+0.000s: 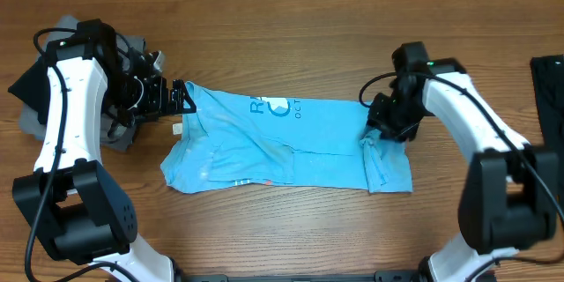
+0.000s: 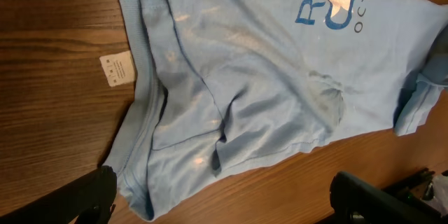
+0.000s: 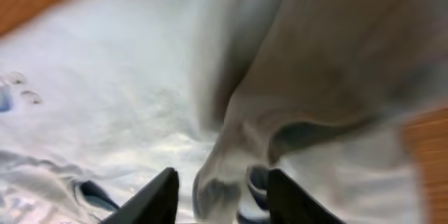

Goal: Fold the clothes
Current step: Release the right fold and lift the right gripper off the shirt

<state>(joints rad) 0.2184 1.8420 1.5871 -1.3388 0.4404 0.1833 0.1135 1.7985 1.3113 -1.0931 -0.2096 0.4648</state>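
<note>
The sky-blue T-shirt (image 1: 282, 137) is lying mid-frame on the wooden table (image 1: 264, 18), partly folded, lettering up. The left gripper (image 1: 182, 97) is hovering at its left edge, jaws wide apart, holding nothing. The right gripper (image 3: 220, 192) is working the shirt's right end, its fingers partly apart with cloth bunched between them. I cannot tell whether it is gripping. Judgement: a fold is underway, and the next move calls for a secure hold at the right end.

Inventory: one desk (image 1: 282, 18). Two arms, a left arm (image 1: 63, 115) and a right arm (image 1: 471, 115). Two end effectors, a left end effector (image 1: 181, 97) and a right end effector (image 1: 374, 128). One sky-blue T-shirt (image 1: 264, 141) with one white tag (image 1: 177, 129). One grey garment (image 1: 31, 123) and one black garment (image 1: 26, 79), piled together. One further black item (image 1: 548, 84), cropped by the frame edge.
</note>
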